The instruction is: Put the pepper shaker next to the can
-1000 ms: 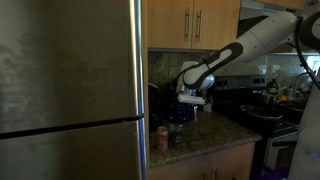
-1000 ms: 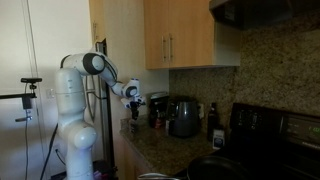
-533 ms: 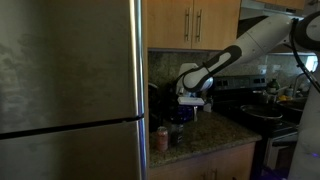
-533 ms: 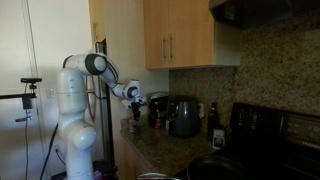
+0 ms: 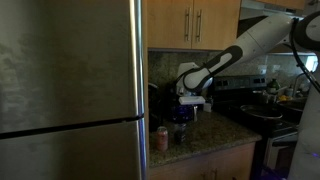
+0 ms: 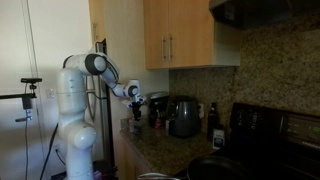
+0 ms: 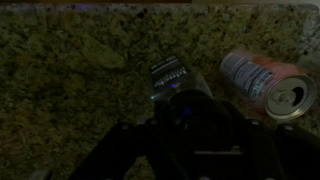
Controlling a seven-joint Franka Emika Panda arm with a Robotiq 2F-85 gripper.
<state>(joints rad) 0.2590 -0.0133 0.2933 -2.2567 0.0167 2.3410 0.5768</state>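
Note:
The can (image 7: 266, 86), reddish-pink with a pale rim, shows at the right of the wrist view on the speckled counter (image 7: 70, 70); it also stands near the fridge side (image 5: 162, 138). My gripper (image 7: 185, 112) is shut on the pepper shaker (image 7: 170, 76), a slim dark cylinder whose ribbed end pokes out ahead of the dark fingers, just left of the can. In an exterior view the gripper (image 5: 185, 112) hangs low over the counter, right of the can. Seen from the opposite side, the gripper (image 6: 135, 108) points down at the counter's far end.
A tall steel fridge (image 5: 70, 90) borders the counter beside the can. A black coffee maker (image 6: 183, 117) and a dark bottle (image 6: 212, 120) stand further along by the backsplash. Wooden cabinets (image 6: 180, 35) hang overhead and a stove (image 5: 262, 115) lies beyond.
The gripper has sunk slightly toward the counter with the shaker still held. The can has not moved.

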